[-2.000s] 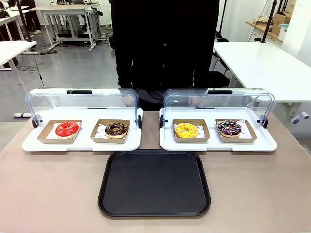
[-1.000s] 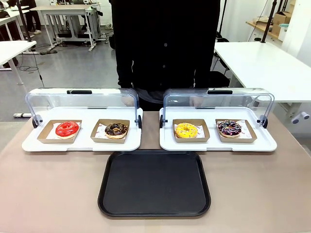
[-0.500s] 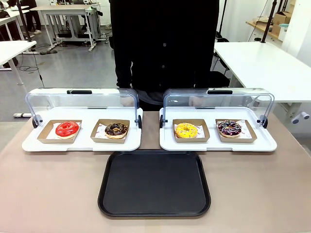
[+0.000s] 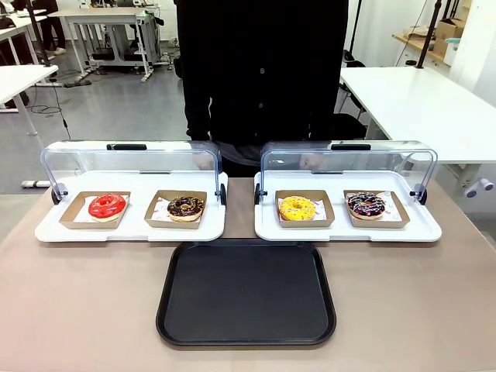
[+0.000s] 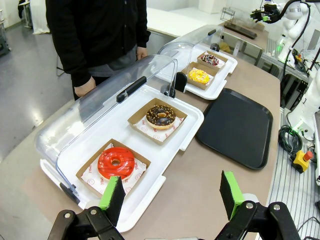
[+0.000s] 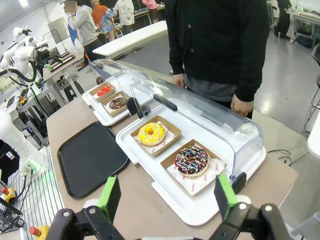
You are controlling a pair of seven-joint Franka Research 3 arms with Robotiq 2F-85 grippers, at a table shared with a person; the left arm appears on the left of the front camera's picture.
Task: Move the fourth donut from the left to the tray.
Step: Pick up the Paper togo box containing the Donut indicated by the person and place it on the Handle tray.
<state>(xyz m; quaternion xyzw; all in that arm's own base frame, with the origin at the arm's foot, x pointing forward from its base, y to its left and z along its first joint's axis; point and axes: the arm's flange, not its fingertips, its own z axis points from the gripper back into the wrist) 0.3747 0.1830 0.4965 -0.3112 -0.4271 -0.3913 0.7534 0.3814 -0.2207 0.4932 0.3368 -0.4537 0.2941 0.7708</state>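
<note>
Beige tabletop [image 4: 77, 310] carries two white display trays along its far edge, and the black tray [image 4: 246, 293] lies bare at the near middle. The fourth donut [image 4: 366, 204], chocolate-iced with pink and white streaks, sits in its cardboard holder at the right end of the right display tray [image 4: 349, 232], beside the yellow donut [image 4: 297, 208]. The right gripper [image 6: 167, 192] and left gripper [image 5: 171, 192] both gape wide, holding nothing. The reach looks not yet begun. Next, the right gripper should descend over the donut, clear of the raised lid [image 4: 349, 159], and close on it.
</note>
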